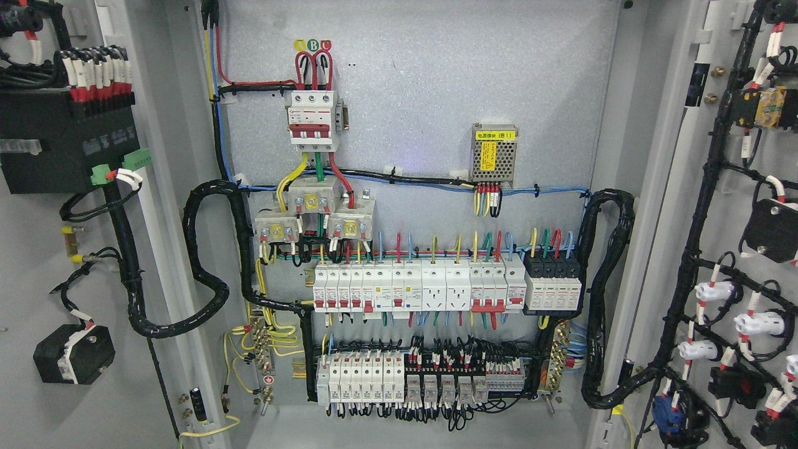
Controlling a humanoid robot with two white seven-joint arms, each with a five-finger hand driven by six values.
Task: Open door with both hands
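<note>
Both doors of the electrical cabinet stand wide open now: the left door [37, 262] is swung out at the left edge of the view and the right door [742, 249] at the right edge, each one showing its inner face to the room. No hand and no arm of the robot is inside the view, so I cannot tell whether the fingers are wide, narrow or holding anything. The doors look like grey sheet metal, stiff and rather heavy, and they carry black components and thick wire bundles [698, 299] on the inside, which I think add weight and make the inner side a poor place to grip. In my judgement the safe hold is the free outer edge of each leaf, or the handle on the outside, which is not visible here. Between the doors the back panel [436, 81] is uncovered, with the red main breaker [313, 121] on top and rows of white breakers [419, 287] below. The opening itself seems finished.
</note>
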